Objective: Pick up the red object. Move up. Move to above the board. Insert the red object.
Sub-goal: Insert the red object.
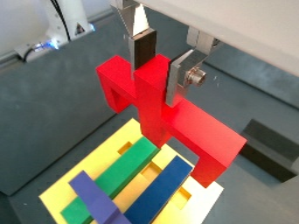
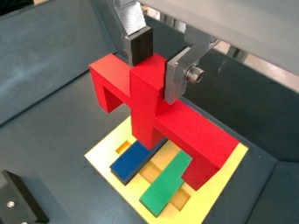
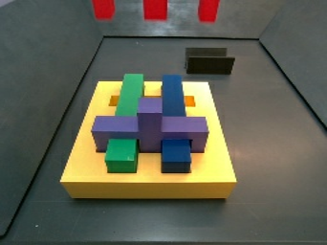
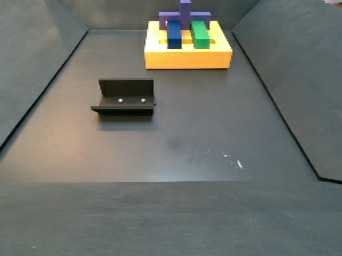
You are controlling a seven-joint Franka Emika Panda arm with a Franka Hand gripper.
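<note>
My gripper (image 1: 156, 54) is pinching the red object (image 1: 163, 118) by its central stem, with one dark-padded finger (image 1: 142, 45) on one face and the other finger (image 2: 177, 74) on the opposite face; the jaws are pressed against the stem, not spread. The red object hangs below my wrist, wide bar and short legs lowermost. The board (image 1: 84, 175) lies directly beneath it in both wrist views, so the decisive relation is vertical: the piece is high above the yellow slab and clear of it, and I judge the coming move to be a straight descent. The wide bar of the piece runs roughly across the long green block (image 2: 170, 179) and blue block (image 2: 131, 158), about parallel to the purple block (image 1: 96, 197), though the exact angle cannot be fixed from these views. In a side view the three red ends (image 3: 155, 9) show only at the top edge of the frame, above the board (image 3: 147, 177), which confirms the height; my gripper is outside that frame. The orange slot patches (image 3: 189, 100) are visible there beside the blocks. In a side view, the fixture (image 4: 126, 97) stands left of centre, well apart from the board (image 4: 187, 58) at upper centre; neither piece nor gripper appears.
</note>
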